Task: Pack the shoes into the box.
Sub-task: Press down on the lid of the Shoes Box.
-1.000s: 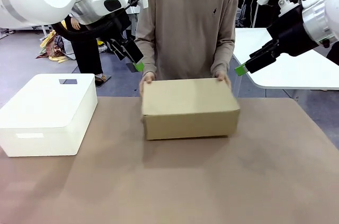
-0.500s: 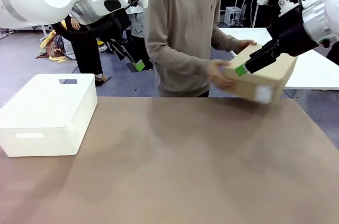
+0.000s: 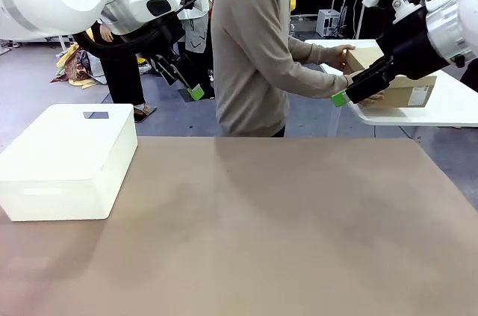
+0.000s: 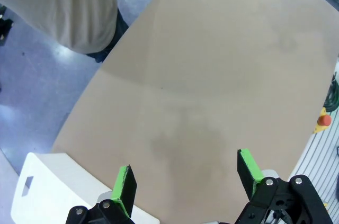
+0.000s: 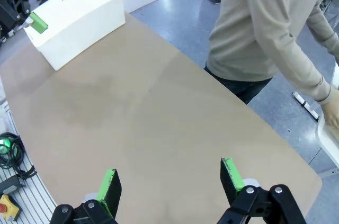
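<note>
The person stands turned to the right, both hands on the tan box (image 3: 399, 81), which rests shut on a white side table (image 3: 433, 107) beyond the brown table's far right corner. My right gripper (image 3: 345, 95) hangs in front of that box in the front view, covering part of it. The right gripper (image 5: 168, 177) is open above the bare brown table, nothing between its green pads. High over the table's far left, my left gripper (image 3: 190, 86) is open too, and its jaws (image 4: 185, 173) hold nothing. The person's shoes are out of view.
A white plastic bin (image 3: 67, 159) with a lid stands at the left edge of the brown table (image 3: 261, 241); it shows too as the white bin (image 5: 79, 20) in the right wrist view. The person's torso (image 3: 258, 54) is at the far edge.
The person lifted the box off the middle of the brown table, swung it right and set it on the white side table. Both arms stayed still and open.
</note>
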